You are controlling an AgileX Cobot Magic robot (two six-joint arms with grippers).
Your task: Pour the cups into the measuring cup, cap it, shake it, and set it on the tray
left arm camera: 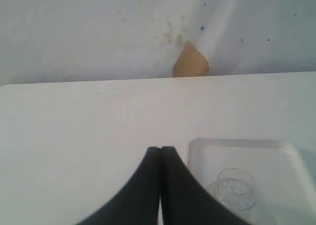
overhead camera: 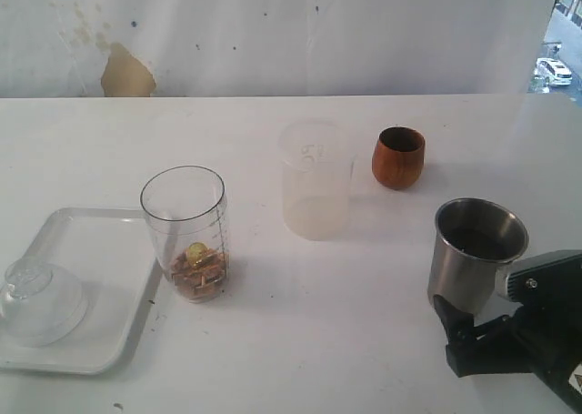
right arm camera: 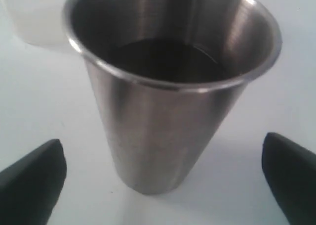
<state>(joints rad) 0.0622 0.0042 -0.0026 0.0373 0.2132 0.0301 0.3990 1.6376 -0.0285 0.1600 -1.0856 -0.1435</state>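
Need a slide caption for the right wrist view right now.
Open right gripper straddles the upright stainless steel cup on the white table, not yet gripping it.

I'm seeing a white tray lower left, reddish-brown wooden cup upper right, silver steel cup lower right, milky tumbler centre.

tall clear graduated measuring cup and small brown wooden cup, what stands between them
The frosted translucent plastic tumbler stands between the clear graduated measuring cup and the brown wooden cup, touching neither, as the exterior view shows.
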